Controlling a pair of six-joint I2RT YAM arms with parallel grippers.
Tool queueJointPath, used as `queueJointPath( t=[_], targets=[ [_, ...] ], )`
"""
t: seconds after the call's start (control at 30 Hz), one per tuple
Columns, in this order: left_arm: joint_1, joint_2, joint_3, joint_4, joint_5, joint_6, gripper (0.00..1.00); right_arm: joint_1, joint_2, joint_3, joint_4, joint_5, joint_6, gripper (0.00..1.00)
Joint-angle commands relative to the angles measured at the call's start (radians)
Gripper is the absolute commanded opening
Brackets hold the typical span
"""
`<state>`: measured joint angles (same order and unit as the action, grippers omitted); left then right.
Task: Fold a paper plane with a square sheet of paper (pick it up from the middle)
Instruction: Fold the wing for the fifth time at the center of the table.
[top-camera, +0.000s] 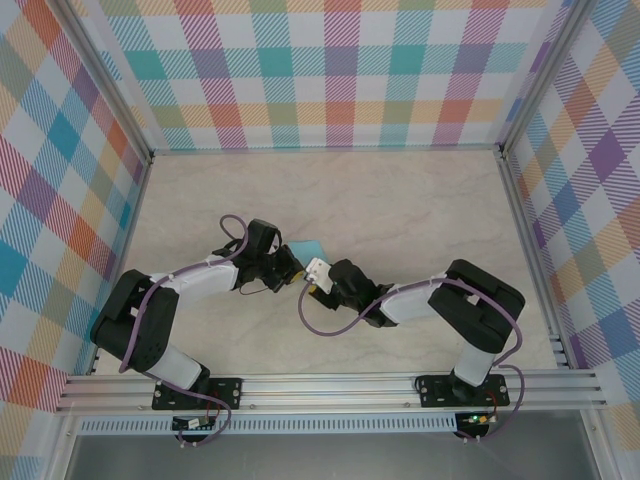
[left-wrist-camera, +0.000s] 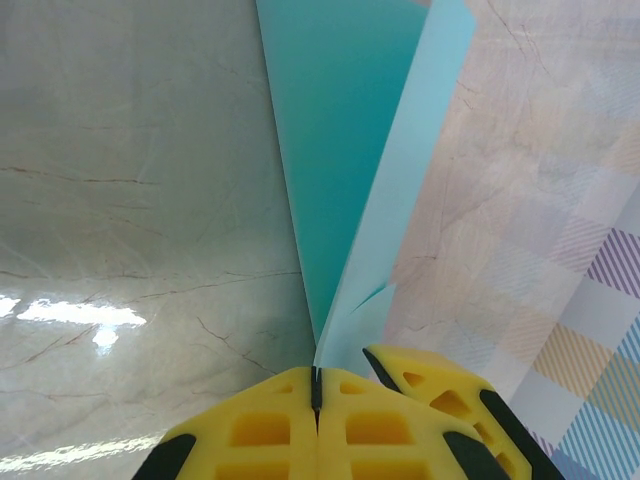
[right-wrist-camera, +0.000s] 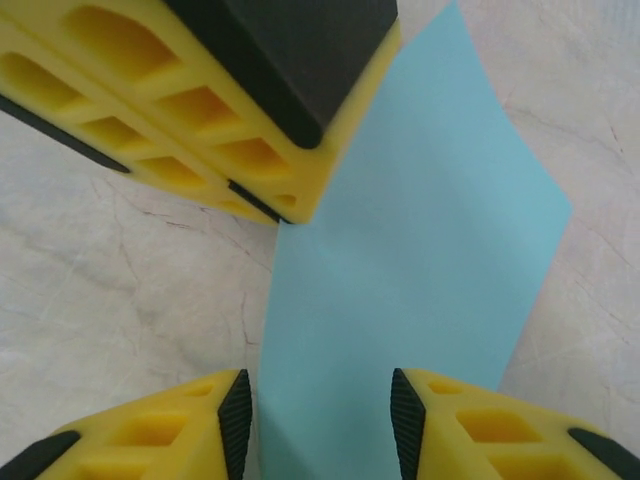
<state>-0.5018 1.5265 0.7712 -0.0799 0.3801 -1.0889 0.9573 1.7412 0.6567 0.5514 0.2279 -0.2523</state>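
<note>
Currently, the left hand (left-wrist-camera: 316, 380), just left of centre in the overhead view, is clenched on the paper (left-wrist-camera: 335, 150). In its own camera the two yellow fingers (left-wrist-camera: 260, 435) meet with no gap at the lower middle of the frame. The pointed end of the paper enters the seam between them.

From that pinch the paper fans toward the upper middle of the frame as two flaps joined along a crease, darker turquoise on the left and paler on the right. A small kink shows in the paler flap close to the pinch. Overhead, the paper sits near the centre of the desk (top-camera: 420, 200), between the two hands. Whether its far edge rests on the desk cannot be told.

The right hand (right-wrist-camera: 322, 410), just right of centre overhead, is released. In its camera the jaws stand apart at the lower edge of the frame, with the paper passing between them and neither pad pressing it.

Handling, as a judgement:
- The paper is thin, light and limp. Held by one tip, it will likely sag and twist.
- Creases are permanent, and the kink is a likely weak spot.
- On the smooth desk the paper will probably slide.
- Take hold on the crease near mid-length, with the pads flat across both flaps.
</note>
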Motion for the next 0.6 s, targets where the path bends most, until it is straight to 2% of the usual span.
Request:
queueJointPath(
  t=[0.0,0.3,0.43,0.47,0.57],
  targets=[
    [-0.012,-0.026,0.030,-0.030,-0.007,-0.006,0.00,0.004,0.037,0.033,0.060,0.030,-0.032,0.40],
    [-0.013,-0.027,0.032,-0.038,-0.012,-0.002,0.00,0.004,0.046,0.036,0.071,0.036,-0.041,0.27],
    [-0.009,-0.041,0.030,-0.052,-0.022,0.006,0.02,0.003,0.042,0.034,0.072,0.024,-0.026,0.18],
    [-0.005,-0.047,0.031,-0.060,-0.026,0.011,0.04,0.002,0.039,0.033,0.071,0.016,-0.017,0.16],
    [0.013,-0.075,0.036,-0.090,-0.040,0.036,0.21,0.003,0.032,0.032,0.053,-0.014,0.020,0.11]
  ],
)
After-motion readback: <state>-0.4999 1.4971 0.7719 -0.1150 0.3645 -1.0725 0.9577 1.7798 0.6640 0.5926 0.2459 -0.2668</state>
